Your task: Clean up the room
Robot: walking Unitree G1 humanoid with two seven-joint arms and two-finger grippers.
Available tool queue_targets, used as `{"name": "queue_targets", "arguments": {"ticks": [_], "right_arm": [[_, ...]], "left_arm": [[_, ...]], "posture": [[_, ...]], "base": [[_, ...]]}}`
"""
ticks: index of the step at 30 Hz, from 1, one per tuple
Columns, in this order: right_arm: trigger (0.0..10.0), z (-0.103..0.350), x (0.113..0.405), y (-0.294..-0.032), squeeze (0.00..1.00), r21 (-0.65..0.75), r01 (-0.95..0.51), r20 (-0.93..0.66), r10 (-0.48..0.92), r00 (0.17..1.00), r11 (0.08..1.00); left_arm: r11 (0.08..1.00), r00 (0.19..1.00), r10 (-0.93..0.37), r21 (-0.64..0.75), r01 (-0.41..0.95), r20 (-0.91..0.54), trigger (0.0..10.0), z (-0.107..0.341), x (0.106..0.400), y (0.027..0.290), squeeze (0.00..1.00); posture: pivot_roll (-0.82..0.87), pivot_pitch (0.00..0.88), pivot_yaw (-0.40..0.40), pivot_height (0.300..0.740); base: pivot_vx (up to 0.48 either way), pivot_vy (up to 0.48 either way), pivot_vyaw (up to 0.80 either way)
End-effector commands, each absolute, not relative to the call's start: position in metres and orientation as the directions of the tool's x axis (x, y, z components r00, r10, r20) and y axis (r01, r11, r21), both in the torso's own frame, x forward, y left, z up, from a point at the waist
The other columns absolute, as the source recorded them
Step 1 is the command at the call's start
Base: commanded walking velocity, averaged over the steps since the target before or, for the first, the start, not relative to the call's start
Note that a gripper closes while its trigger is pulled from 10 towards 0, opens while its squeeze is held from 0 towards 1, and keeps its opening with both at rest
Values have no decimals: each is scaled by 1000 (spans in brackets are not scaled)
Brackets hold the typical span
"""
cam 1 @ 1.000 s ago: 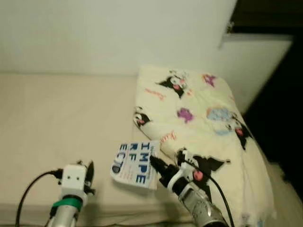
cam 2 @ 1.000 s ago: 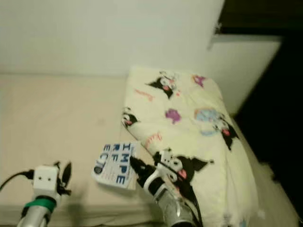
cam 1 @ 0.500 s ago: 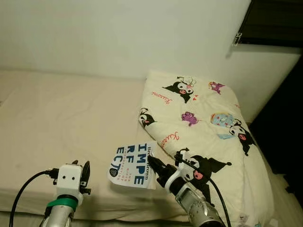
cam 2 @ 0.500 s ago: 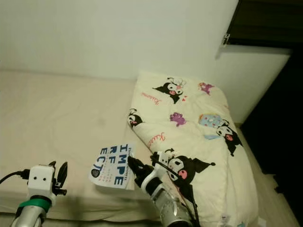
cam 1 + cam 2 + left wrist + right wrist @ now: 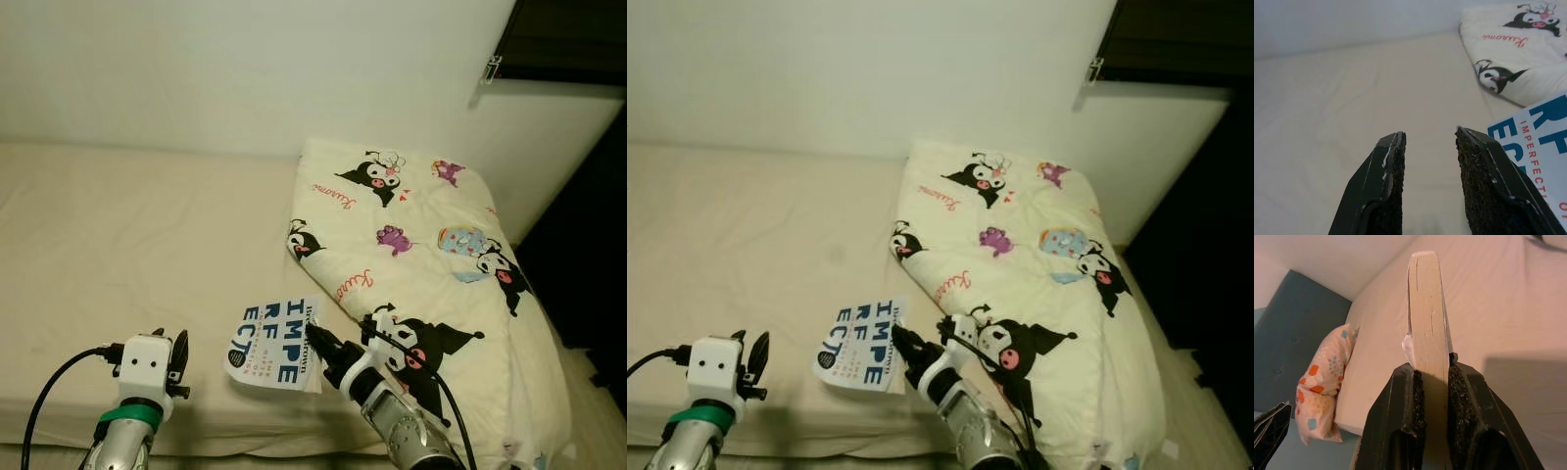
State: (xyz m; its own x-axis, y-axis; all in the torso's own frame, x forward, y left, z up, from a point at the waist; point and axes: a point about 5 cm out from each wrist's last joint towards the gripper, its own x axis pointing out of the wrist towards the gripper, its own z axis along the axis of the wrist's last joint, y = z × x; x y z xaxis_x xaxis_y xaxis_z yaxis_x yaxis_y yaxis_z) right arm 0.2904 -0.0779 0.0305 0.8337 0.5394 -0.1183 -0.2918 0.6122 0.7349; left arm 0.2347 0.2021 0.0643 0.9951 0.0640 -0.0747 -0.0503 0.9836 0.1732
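Nearest the camera, the right gripper (image 5: 318, 345) has its black fingers (image 5: 1410, 401) pressed tight on the edge of a thin white paperback book with big blue letters on its cover (image 5: 276, 340), holding it up just above the near edge of the cream-sheeted bed (image 5: 127, 245). From the right wrist, the book's pale page edge stands upright between the two pads. To its left, the left gripper (image 5: 180, 354) hangs over the mattress near that same front edge, its fingers (image 5: 1386, 181) spread apart with nothing between them, the book's cover just beside one fingertip. Further back, a folded cream quilt printed with black cartoon characters (image 5: 421, 245) lies along the right side of the bed, running to the plain white wall (image 5: 245, 69).
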Motion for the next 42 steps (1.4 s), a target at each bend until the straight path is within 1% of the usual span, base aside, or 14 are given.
{"name": "queue_targets", "arguments": {"ticks": [1,42], "right_arm": [[10000,31,290,-70,0,752,-292,-101,540,835,592],[10000,26,289,-70,0,756,-258,-127,521,844,602]], "left_arm": [[984,992,71,171,-52,-104,10000,60,232,206,0],[984,990,70,169,-49,-119,10000,59,228,208,0]], "posture": [[130,0,17,740],[137,1,19,740]], "base": [[0,401,0],[0,461,0]]}}
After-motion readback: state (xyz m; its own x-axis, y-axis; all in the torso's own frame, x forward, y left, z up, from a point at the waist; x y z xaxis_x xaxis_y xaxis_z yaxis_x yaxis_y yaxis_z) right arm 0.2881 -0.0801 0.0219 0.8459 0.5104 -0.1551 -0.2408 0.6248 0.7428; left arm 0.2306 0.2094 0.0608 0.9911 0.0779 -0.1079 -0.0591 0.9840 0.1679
